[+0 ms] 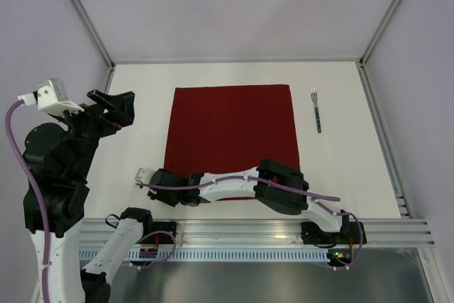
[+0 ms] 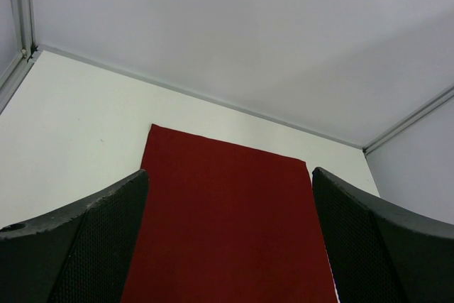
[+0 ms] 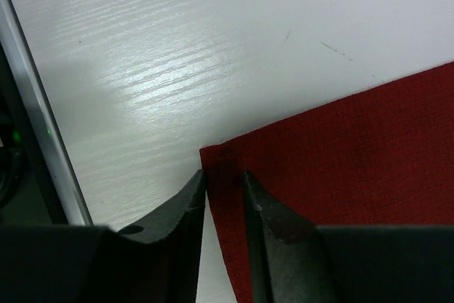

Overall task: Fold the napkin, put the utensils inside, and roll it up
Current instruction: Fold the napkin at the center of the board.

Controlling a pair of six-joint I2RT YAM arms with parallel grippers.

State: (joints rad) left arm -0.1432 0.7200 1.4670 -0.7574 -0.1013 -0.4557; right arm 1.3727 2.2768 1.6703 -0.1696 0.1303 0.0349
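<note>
A white surface (image 1: pixel 142 140) with a faint wood grain fills the view, edged by metal rails (image 1: pixel 234 61) at the far side and along both flanks. A dark red square napkin (image 1: pixel 230 129) lies flat and unfolded near the middle, its edges roughly parallel to the rails. To the right of the napkin, near its far corner but apart from it, lies a single slender fork (image 1: pixel 316 110) with a teal handle, tines pointing toward the far rail. Up close, the surface shows a soft sheen and a few faint scratches beside the napkin's near left corner.
</note>
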